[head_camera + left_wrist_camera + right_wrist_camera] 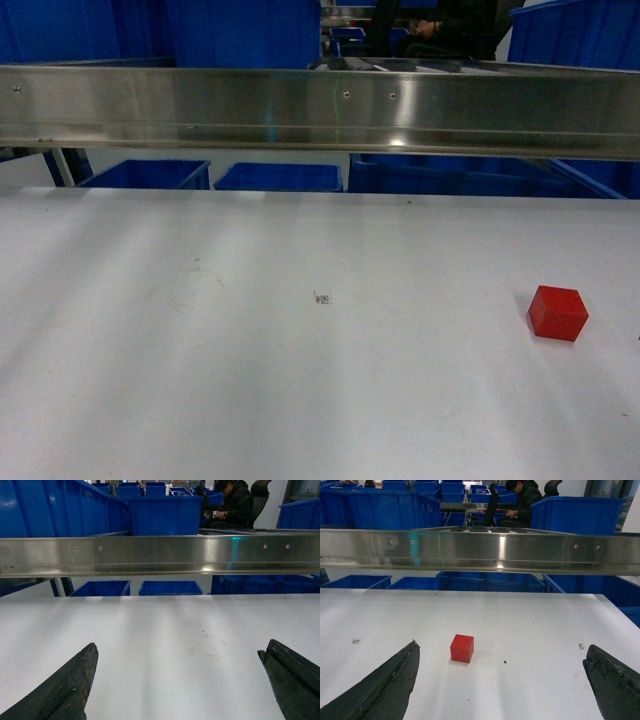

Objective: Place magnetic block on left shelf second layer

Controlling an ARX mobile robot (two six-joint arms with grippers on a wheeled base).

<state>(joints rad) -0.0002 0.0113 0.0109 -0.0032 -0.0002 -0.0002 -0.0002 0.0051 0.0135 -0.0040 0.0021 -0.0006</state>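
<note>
Right wrist view shows the magnetic block on the desk ahead of the wide-spread right fingers; approach off-centre and you risk nudging it away

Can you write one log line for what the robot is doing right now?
stage: before pickup | block: on table, untouched | right tool: open, facing block | left tool: open, empty
</note>
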